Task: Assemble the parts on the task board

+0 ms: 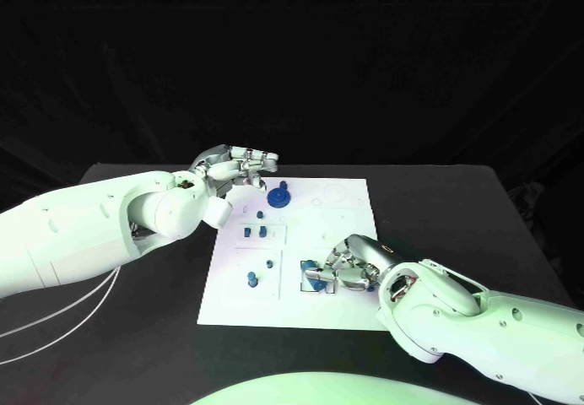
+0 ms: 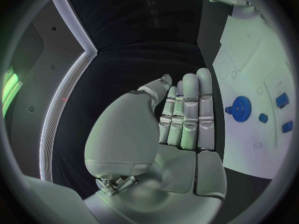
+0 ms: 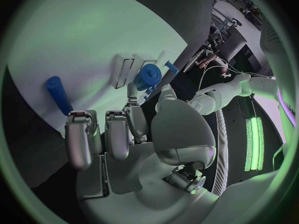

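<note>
Black worktop: your task board has a gear seated, pegs still loose; right hand fingers pinch a blue part, left hand empty, fingers straight.

Left hand empty, fingers straight together; blue gear on task board

Counter: black, matte top, corners rounded at the far side. Backdrop: black curtain hanging in soft vertical folds behind the counter, closing off the whole far side. Wall panels: dark grey, seen in the left wrist view, edged by a white light strip that runs along an angled seam. Green lamp: a bright upright bar in the right wrist view.
</note>
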